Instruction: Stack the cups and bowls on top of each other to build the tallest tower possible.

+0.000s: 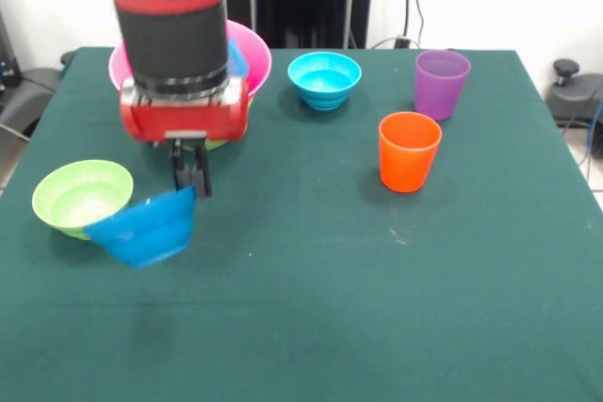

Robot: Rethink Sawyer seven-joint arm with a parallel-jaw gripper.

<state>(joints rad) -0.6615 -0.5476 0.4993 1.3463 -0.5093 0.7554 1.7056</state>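
Observation:
My gripper is shut on the rim of a blue bowl and holds it tilted, lifted off the green table, right beside a lime green bowl at the left. The huge pink bowl sits behind my arm at the back, on a lime green base of which only a sliver shows, with a blue piece inside it. A cyan bowl stands at the back centre. The purple cup and orange cup stand upright at the right.
The green table has its left and right edges in view. A black stand and cables are behind the table at the back.

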